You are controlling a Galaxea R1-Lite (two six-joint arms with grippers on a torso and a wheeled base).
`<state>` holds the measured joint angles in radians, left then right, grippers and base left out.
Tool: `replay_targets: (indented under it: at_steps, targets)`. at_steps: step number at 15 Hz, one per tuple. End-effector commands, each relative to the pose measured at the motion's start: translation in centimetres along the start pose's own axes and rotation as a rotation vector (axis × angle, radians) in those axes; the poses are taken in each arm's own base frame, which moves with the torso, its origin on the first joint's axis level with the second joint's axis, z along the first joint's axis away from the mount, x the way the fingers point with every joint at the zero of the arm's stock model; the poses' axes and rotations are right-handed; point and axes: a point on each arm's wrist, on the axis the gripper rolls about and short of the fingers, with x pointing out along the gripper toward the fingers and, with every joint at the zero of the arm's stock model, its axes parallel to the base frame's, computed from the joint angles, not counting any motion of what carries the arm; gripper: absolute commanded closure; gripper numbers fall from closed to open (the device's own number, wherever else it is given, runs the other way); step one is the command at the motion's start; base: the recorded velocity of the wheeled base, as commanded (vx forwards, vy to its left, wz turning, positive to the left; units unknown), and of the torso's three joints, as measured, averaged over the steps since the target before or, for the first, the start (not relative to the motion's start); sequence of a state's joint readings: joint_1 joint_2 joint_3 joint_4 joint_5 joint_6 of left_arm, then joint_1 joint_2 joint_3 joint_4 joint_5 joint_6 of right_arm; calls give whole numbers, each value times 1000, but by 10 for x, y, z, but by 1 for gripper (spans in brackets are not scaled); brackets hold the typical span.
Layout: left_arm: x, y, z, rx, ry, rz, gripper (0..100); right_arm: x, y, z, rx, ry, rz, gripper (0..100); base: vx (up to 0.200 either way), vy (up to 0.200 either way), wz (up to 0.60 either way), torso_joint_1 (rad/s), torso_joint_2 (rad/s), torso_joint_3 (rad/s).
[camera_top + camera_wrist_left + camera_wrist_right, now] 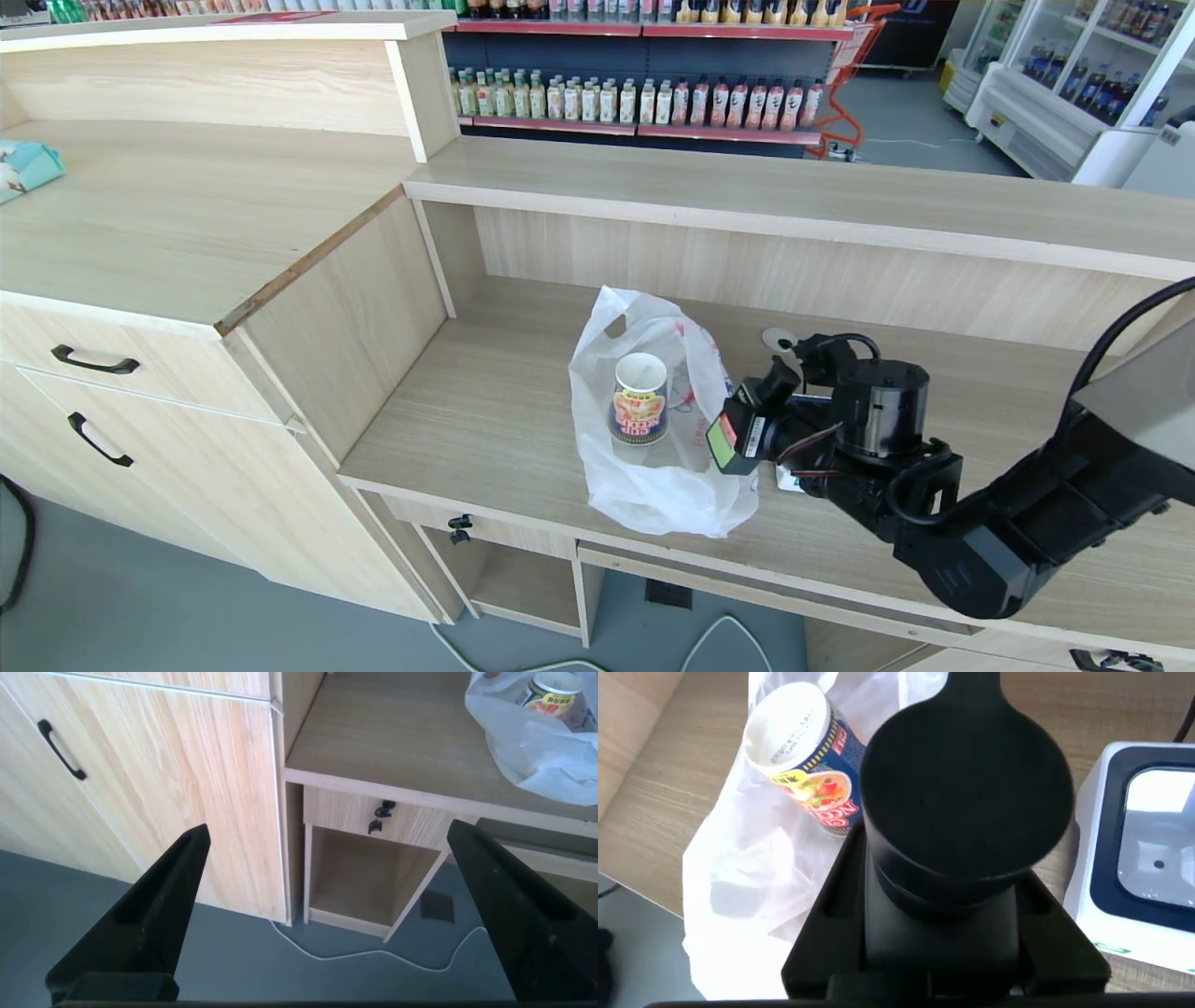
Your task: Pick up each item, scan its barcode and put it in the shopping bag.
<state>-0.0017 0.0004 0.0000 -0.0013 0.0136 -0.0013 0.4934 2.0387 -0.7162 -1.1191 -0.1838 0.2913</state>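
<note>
Standing upright inside the white plastic shopping bag (653, 490), a cup of noodles (639, 401) has its pale lid facing up. The bag rests open on the lower tabletop (485, 411), with its bottom close to the front edge. The right tool (758, 422) sits just beside the right side of the bag, above the tabletop, and is closed on a dark item (726, 446) whose green and red label end faces the bag. From the right wrist view the dark item (966, 775) appears as a round black shape that covers the finger contact, with the cup of noodles (808, 756) and the bag (738, 887) beyond it. A white scanner (1148, 859) with a dark window lies flat on the tabletop next to the bag, beneath the right arm. The left tool (327, 915) hangs low in front of the furniture, above the grey floor (234, 952), with its two black fingers (140, 924) spread wide and nothing between them. Past it are a drawer (411, 821) with a key (381, 819) under the tabletop, an open compartment below that, and a pale cable (374, 952) on the floor. A cabinet (168, 392) with black handles (93, 359) stands to the left of the tabletop. Shelves (635, 101) of bottles fill the background.
</note>
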Motion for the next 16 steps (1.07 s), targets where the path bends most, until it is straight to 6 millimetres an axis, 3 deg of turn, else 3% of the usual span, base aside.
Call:
replay_targets:
  at_steps: [1,5,10,16]
  targets:
    - [0,0,0,0,1,0,0,12,-2,6,5,-35,1,100,0,0,0,0,0,0]
    - [0,0,0,0,-1,0,0,27,-4,33,-40,-101,148,100,0,0,0,0,0,0]
    - [0,0,0,0,-1,0,0,41,-25,-3,-33,15,119,100,0,0,0,0,0,0]
    - [0,0,0,0,1,0,0,54,-35,-8,3,49,163,100,0,0,0,0,0,0]
